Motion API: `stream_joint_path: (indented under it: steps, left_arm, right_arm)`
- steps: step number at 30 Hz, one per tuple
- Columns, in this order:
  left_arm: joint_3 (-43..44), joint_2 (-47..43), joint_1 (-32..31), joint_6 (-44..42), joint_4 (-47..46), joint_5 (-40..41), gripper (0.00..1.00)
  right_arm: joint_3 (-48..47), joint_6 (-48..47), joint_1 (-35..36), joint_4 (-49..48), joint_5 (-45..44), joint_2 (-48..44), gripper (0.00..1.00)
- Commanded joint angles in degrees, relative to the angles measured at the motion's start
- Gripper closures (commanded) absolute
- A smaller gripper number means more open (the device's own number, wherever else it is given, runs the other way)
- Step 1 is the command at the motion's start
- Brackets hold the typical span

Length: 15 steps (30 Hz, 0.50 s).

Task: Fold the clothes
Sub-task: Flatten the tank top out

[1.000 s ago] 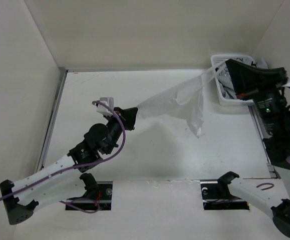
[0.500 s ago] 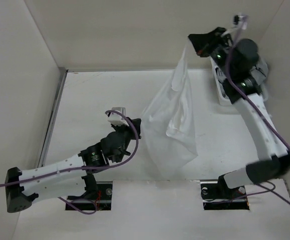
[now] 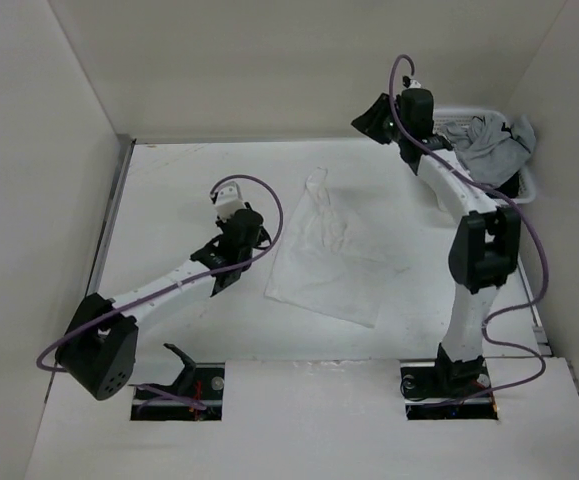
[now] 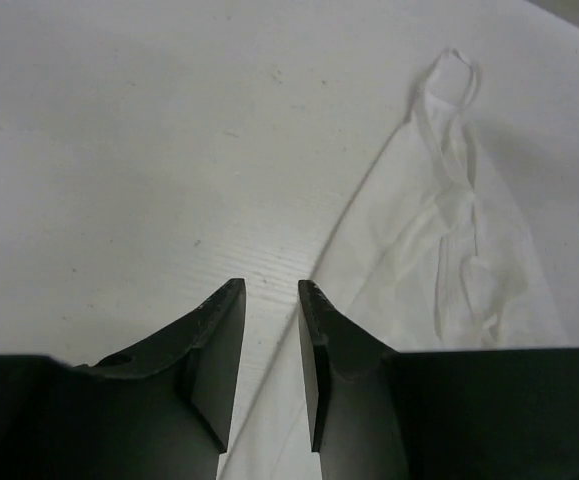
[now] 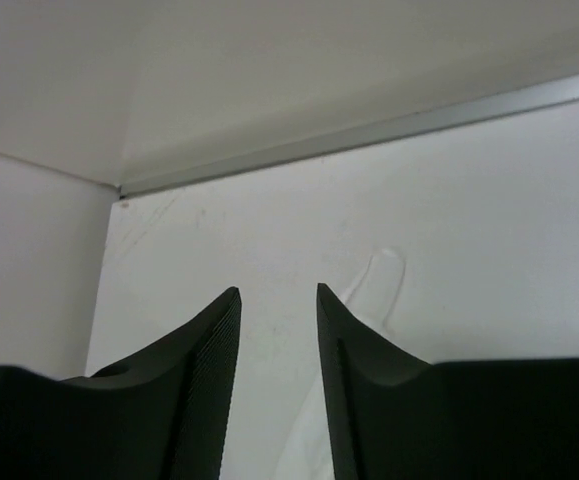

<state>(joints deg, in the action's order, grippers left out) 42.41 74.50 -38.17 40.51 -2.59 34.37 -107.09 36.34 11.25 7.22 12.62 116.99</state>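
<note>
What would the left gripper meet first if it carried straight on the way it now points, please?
Probably the bare white table top, right beside the edge of the thin, crumpled white cloth garment. The left gripper tilts downward, open and empty; it might brush the cloth, since depth is unclear.

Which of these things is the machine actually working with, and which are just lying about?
Part of the job:
- thin white cloth garment, lying mostly flat
- left hand and right hand, both open and empty

Just lying about:
- heap of grey garments
- white plastic basket holding that heap
</note>
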Motion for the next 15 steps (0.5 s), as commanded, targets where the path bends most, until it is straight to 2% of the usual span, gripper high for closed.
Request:
stream_joint_path:
  steps: [1,4,5,7,9,12,15]
  left_arm:
    - [0.8,-3.7,3.1,0.7,-2.6,-2.7,0.73]
    - [-3.4,-6.0,3.0,0.3,-1.8,-9.7,0.78]
    - [-4.6,-6.2,2.8,0.1,-1.2,-13.9,0.79]
    - [-6.5,-5.8,2.2,0.0,0.6,-22.1,0.81]
    - [-8.2,-5.9,1.7,0.5,2.8,-26.3,0.82]
    - [-10.3,-6.2,-0.8,0.9,6.0,-26.6,0.78]
    - [-11.6,-5.3,-3.6,2.6,7.9,-24.5,0.66]
  right_arm:
    - [15.1,-2.5,4.3,-9.7,-0.9,-16.3,0.64]
    - [35.2,-2.1,7.5,-15.7,-3.1,-26.1,0.93]
    - [40.3,-2.0,8.5,-16.8,-4.0,-28.7,0.98]
    - [49.6,-1.6,10.6,-18.6,-5.9,-34.0,1.0]
    - [56.6,-1.4,13.0,-18.8,-8.7,-38.8,1.0]
    - [65.1,-0.2,16.0,-18.4,-12.9,-45.9,0.99]
    - [72.9,1.5,18.8,-16.7,-15.4,-53.8,0.96]
